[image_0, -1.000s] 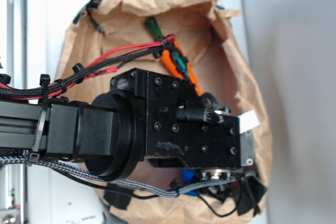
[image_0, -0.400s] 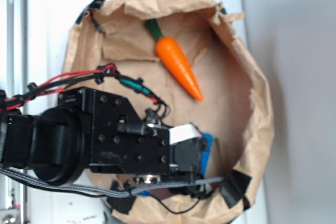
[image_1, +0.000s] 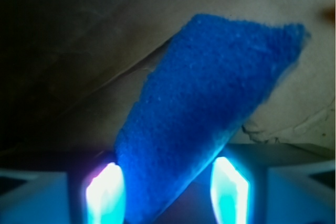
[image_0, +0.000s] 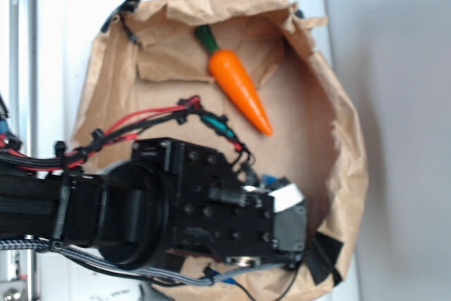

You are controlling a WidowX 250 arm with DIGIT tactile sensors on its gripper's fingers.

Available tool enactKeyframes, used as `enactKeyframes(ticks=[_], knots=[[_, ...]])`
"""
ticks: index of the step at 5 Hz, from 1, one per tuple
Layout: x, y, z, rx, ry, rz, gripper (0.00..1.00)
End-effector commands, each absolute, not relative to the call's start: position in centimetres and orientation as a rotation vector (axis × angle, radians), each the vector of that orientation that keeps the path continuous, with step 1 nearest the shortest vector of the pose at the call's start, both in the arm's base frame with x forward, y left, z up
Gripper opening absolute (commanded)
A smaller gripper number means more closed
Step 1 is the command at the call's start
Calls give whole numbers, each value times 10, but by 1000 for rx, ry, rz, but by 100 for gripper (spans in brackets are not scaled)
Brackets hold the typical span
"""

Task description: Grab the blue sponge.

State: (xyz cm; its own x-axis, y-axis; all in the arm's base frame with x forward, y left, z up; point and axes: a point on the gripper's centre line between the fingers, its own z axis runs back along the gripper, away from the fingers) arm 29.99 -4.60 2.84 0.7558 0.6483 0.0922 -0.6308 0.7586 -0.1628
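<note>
Gripping: gripper (image_1: pixel 167 195) fingers (image_1: pixel 105 195) either side of the blue sponge (image_1: pixel 210 108), lower end between them; contact looks likely, can't confirm pinch.
Sponge: inside the paper bag (image_0: pixel 338 139), near its lower right rim, tilted; exterior view hides it under the arm.
Bag contents: carrot (image_0: pixel 239 89) near upper rim, well apart.
Room: bag's right wall close to gripper; open floor toward carrot.

a robot lab bench: cabled arm (image_0: pixel 106 209) over a taped paper-bag bin (image_0: pixel 338 167) with a toy carrot (image_0: pixel 238 88).
</note>
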Motion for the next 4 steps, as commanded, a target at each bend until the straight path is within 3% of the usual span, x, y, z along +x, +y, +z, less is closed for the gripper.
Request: enactKeyframes(ticks=[1,3,4], knots=[[297,-16,86,-170,-62,769,0],[284,3,113,-242,-74,737,0],[284,-2,98,-207,-100,720,100]])
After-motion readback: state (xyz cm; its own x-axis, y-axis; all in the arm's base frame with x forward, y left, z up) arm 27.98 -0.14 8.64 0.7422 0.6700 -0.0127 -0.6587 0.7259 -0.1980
